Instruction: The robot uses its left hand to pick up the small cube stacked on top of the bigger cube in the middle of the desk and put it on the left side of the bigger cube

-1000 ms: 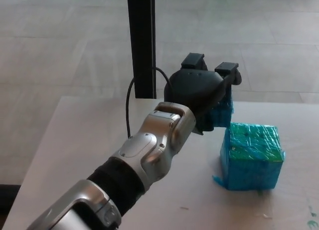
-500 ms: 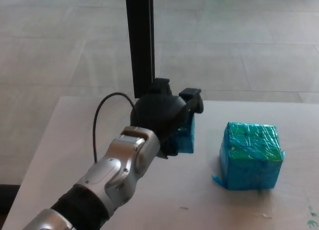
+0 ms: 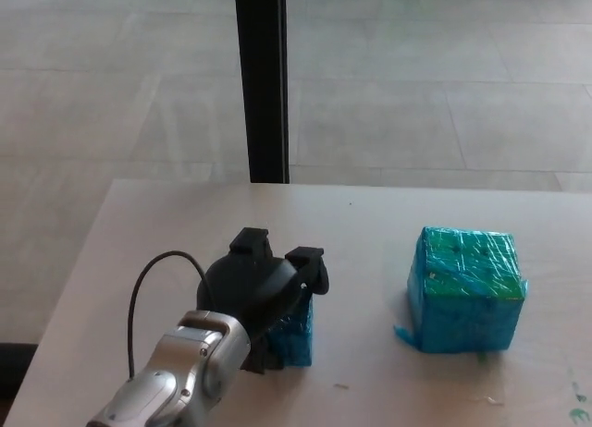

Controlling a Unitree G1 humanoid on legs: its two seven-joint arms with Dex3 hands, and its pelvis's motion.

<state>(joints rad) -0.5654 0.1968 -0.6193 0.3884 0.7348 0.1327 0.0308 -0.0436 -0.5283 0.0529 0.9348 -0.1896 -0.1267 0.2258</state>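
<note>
While the placing is nearly finished, these lines set out how things stand.

Left hand: the left hand [image 3: 264, 293] is closed around the small cube [image 3: 296, 333], its two thick fingers [image 3: 305, 258] hooked over the cube's top; the grip is not yet let go.

Small cube: it is off the bigger cube, low over the desk [image 3: 370, 224] to that cube's left, well apart from it. Whether its base touches the surface cannot be told, as the hand covers most of it.

Bigger cube: the bigger cube [image 3: 465, 288] sits alone on the right part of the desk, its top bare, wrapped in teal film.

Right hand: not in view.

Surroundings: a black post [image 3: 264, 80] rises behind the desk's far edge, and a black cable [image 3: 139, 298] loops from the left wrist.

Done: the lift off the stack and the carry leftward look complete.

Left to do: by my judgement, settle the small cube flat, spread the fingers, and draw the hand away without dragging it.
</note>
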